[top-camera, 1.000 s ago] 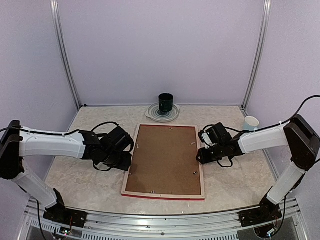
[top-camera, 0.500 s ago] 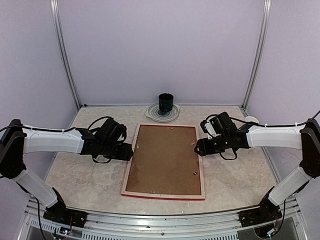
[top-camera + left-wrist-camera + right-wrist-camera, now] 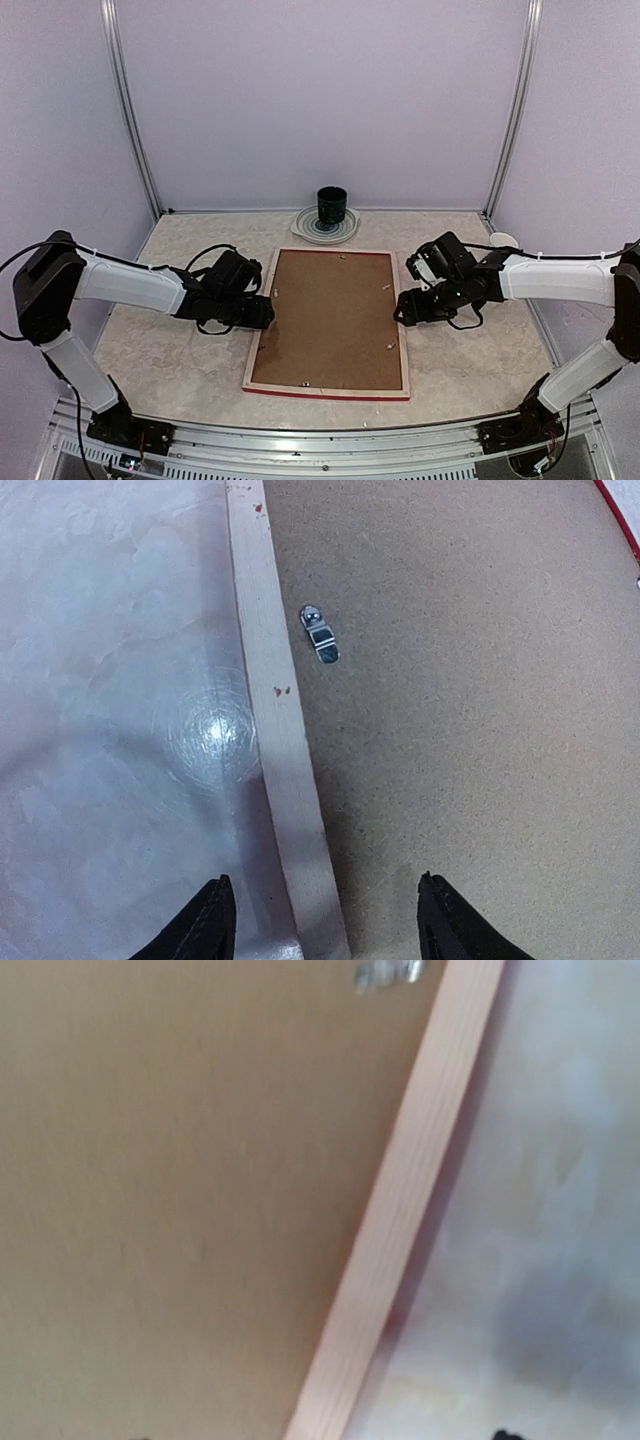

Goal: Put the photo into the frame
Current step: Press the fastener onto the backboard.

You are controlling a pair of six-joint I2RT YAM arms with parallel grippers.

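On the pale marbled tabletop (image 3: 180, 360), the thin red-edged, pale-wood-backed rectangular frame (image 3: 262, 335) was laid face down at centre, photo unseen; the left gripper (image 3: 325, 920) at 9 o'clock and the right gripper (image 3: 402, 308) at 3 o'clock, both spread open, were best closed evenly together.

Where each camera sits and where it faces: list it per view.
Top: fixed above, behind the bases; looks down at table and frame; left gripper and right gripper show.
Left wrist: looks down at the frame's left rail and backing board; fingertips below.
Right wrist: looks down, blurred, at the right rail; fingertips barely show.
Shared: frame and backing board, everywhere.
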